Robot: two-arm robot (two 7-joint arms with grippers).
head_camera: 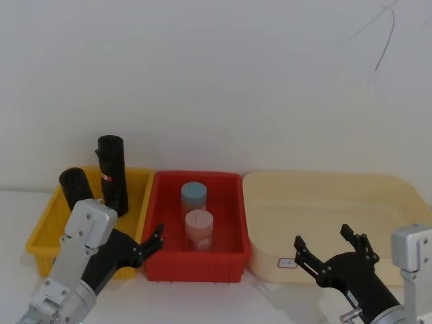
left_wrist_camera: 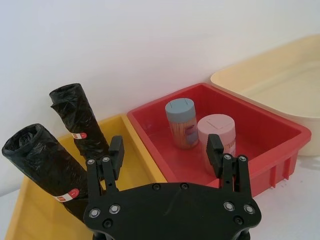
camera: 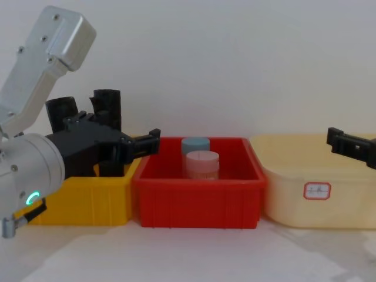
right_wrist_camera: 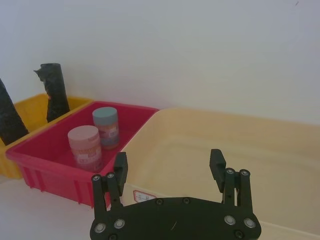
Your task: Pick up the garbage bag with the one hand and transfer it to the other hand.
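Left pincer (left_wrist_camera: 165, 150): mine, fingers spread wide, nothing held. The garbage bag (left_wrist_camera: 45, 165) is outside the fingers, just to their left and slightly ahead, leaning in the yellow bin (left_wrist_camera: 142, 160). A second black roll (left_wrist_camera: 77, 117) stands farther ahead in that bin. Ahead and right is the red bin (left_wrist_camera: 280, 155), holding a blue-lidded jar (left_wrist_camera: 181, 122) and a pink-lidded jar (left_wrist_camera: 216, 132). Right pincer (head_camera: 324, 239): well apart to the right, spread and empty, before the cream tray (head_camera: 324, 202).

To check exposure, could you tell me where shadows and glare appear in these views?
Chest view: soft shadows lie on the white table before the red plastic bin, and the green ring on the silver-grey left arm glows; left wrist view: faint sheen on the crinkly black garbage bag roll.
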